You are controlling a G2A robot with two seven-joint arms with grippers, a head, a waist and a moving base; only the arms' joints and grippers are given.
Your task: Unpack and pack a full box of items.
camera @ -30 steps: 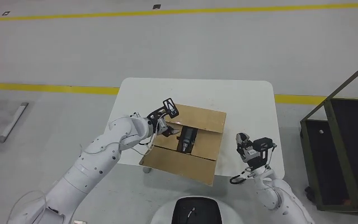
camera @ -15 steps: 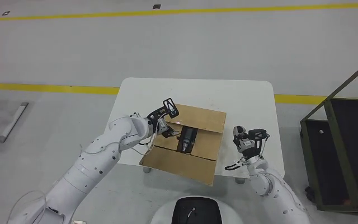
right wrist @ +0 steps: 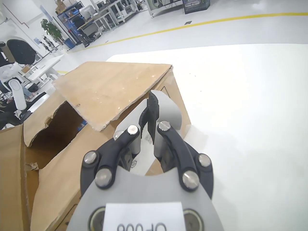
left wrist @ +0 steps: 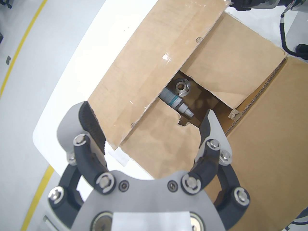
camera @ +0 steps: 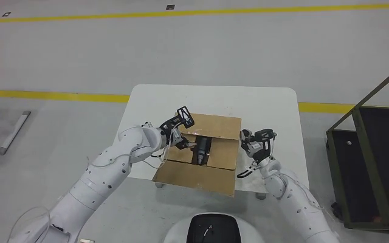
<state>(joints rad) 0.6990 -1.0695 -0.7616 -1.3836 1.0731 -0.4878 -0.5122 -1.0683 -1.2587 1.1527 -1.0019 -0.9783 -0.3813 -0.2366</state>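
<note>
And here on the left, the left gripper (left wrist: 146, 111) is hanging with its fingers spread wide over the far left corner of the cardboard box (camera: 209, 173), gripping nothing, one pad just beside the corner of the far flap (left wrist: 154, 49). The box is sitting in the middle of the white table (camera: 267, 103), turned a little askew. Its flaps are lying half lowered, leaving a gap over the middle. Down in that gap a grey cylindrical part (left wrist: 176, 98) is lying flat on the box floor, with a small metal ring (left wrist: 182, 86) just beside it. In the top view its long axis is running far to near, and the narrow tip looks to be pointing toward the robot and slightly left. I'm judging that part to be metal: dense for its size, rigid, smooth and apt to roll, so the fingers should be closing across the barrel, square to the long axis, at the thicker end. The flaps are looking light and stiff along the corrugation, with ragged edges, so I'd take one by its free edge. Over on the right, the right gripper (right wrist: 150, 111) is sitting with its fingers pressed together just beside the box's right wall, under the overhanging far flap, with nothing visible between them.
</note>
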